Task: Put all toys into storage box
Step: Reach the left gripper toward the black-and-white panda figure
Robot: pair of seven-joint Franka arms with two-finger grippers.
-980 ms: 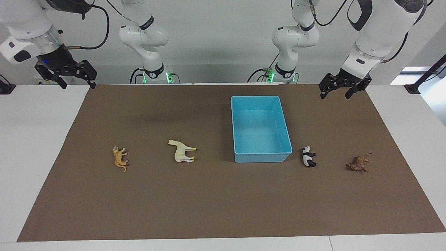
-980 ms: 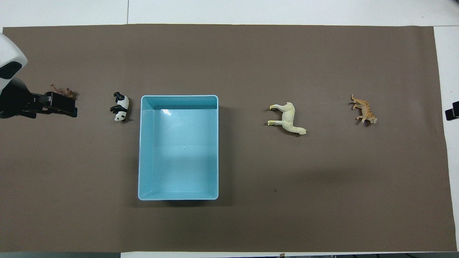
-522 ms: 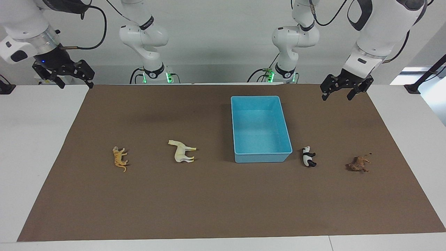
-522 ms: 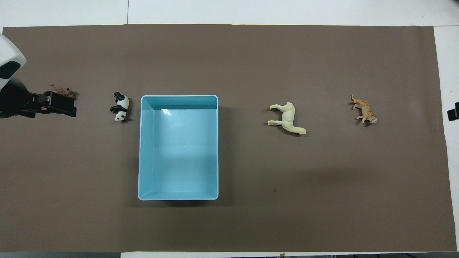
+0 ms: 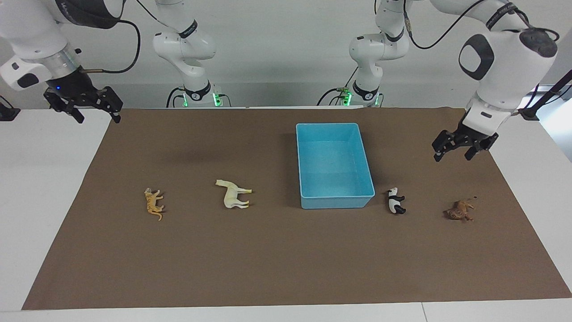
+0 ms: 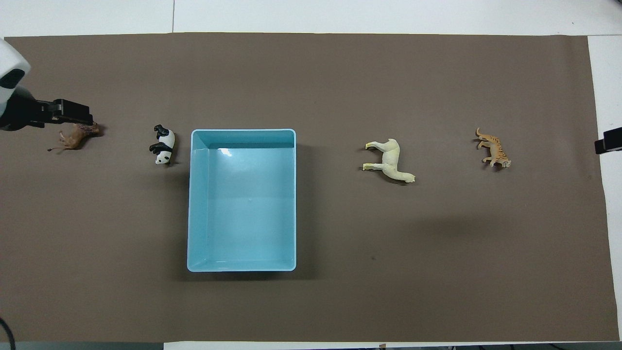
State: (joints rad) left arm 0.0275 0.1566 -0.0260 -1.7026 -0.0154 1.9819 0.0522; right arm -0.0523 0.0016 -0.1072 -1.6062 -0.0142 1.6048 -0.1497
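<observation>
Four toys lie on their sides in a row on the mat. They are an orange tiger (image 5: 154,204) (image 6: 493,148), a cream horse (image 5: 233,194) (image 6: 391,163), a panda (image 5: 395,201) (image 6: 164,145) and a brown shaggy animal (image 5: 459,210) (image 6: 75,137). The light blue storage box (image 5: 333,165) (image 6: 243,209) stands empty between horse and panda. My left gripper (image 5: 452,156) (image 6: 80,113) hangs open over the mat close to the brown animal, not touching it. My right gripper (image 5: 98,117) (image 6: 610,144) waits open and empty over the mat's edge at its own end.
A brown mat (image 5: 286,259) covers most of the white table (image 5: 40,179). Black stands sit at both ends of the table (image 5: 531,112) (image 5: 6,114). The arm bases (image 5: 196,91) (image 5: 366,91) stand along the robots' edge.
My left gripper has come down and away from the robots' edge, toward the brown animal, which now shows whole in the overhead view. The right gripper has barely shifted. No toy has moved.
</observation>
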